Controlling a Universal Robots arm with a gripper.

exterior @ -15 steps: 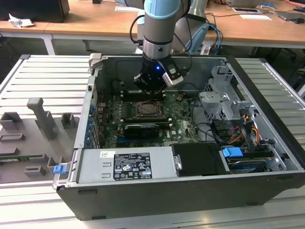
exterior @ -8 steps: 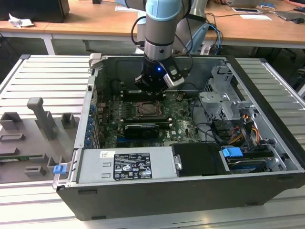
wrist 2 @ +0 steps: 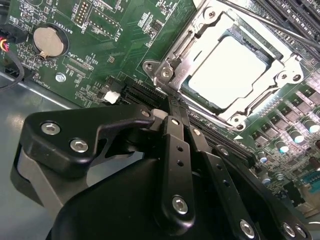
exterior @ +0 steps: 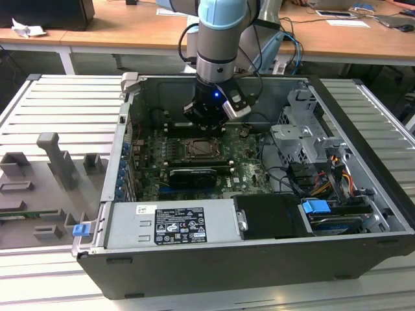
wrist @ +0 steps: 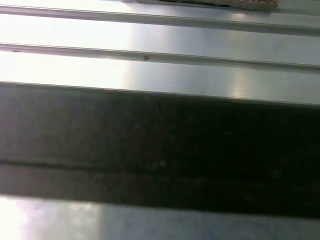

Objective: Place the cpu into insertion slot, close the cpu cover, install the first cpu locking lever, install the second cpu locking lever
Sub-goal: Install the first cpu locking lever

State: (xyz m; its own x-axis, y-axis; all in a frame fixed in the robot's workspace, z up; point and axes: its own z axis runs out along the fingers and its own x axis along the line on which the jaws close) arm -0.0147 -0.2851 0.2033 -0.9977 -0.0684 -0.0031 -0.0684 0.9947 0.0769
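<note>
One cpu (wrist 2: pixel 227 70) lies flat in the slot (exterior: pixel 198 149), with its pale top facing up. It sits square in the slot, so I think it is already where it belongs.

The cover (wrist 2: pixel 200 37) is down over the slot. Its metal frame rests on the edges of the cpu, and the pale top shows through the square window. That frame is what will keep the cpu pressed in place.

One thin metal lever (wrist 2: pixel 260 22) runs in a slant past the far side of the slot. It looks raised and not hooked down, so I think the cover is not locked yet.

The end effector (wrist 2: pixel 172 112) is just beside one corner of the slot, near a screw on the cover. Its two black fingers (wrist 2: pixel 178 150) are pressed close together. I cannot tell if something thin is held between them. It is low and close to the slot, which fits work on a lever there.

In the exterior view the end effector (exterior: pixel 209 123) hangs straight down, just behind the slot. Coming from above lets the arm reach the slot without hitting the walls of the case (exterior: pixel 194 259).

The slot sits on the green board (wrist 2: pixel 100 30). A round battery (wrist 2: pixel 48 41) is well apart from the slot. The case lies open on a ribbed grey table (exterior: pixel 58 110).
</note>
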